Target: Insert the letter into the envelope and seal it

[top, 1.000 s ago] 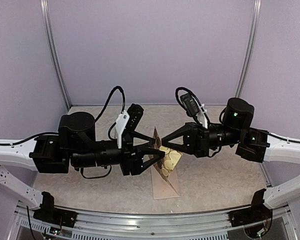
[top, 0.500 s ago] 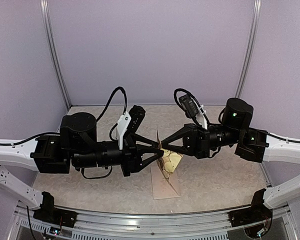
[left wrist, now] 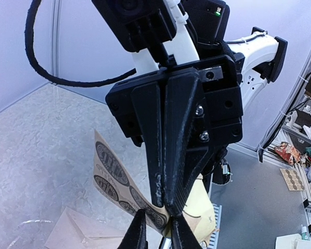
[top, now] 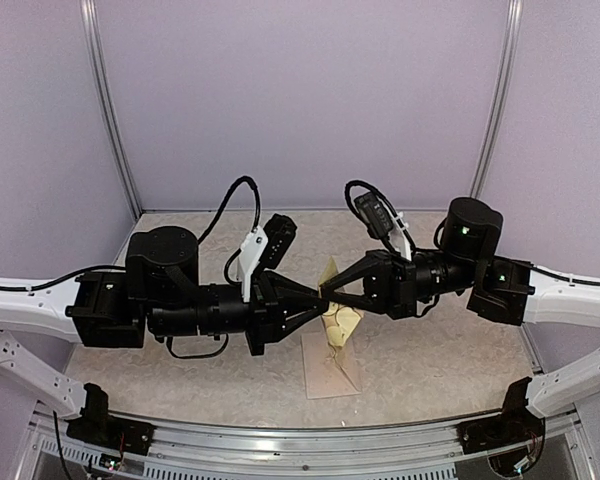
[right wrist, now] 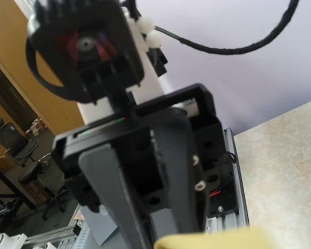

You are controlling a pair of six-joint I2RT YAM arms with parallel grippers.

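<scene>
Marbled beige table (top: 450, 365). Both arms reached inward, their tips meeting above its middle. The envelope (top: 332, 377) lay flat on the table just below that meeting point, apart from both grippers. The sticker sheet (top: 338, 318) hung above it, pinched in the pressed-together right gripper (top: 327, 291). The left gripper (top: 316, 295) had narrowed about the sheet's edge. Whether it gripped could not be told.

Left gripper (top: 316, 295) and right gripper (left wrist: 165, 205): matt black plastic, the fingers rough-grained and faintly ridged, fastened with bright metal screws. Sticker sheet (left wrist: 111, 168): thin yellowish paper carrying glossier brown-and-gold round stickers; envelope (top: 332, 374): smooth, matt pinkish-beige paper. Tabletop (top: 430, 350): smooth beige stone-patterned surface with a soft sheen, edged by a ribbed metal rail (top: 300, 445).
</scene>
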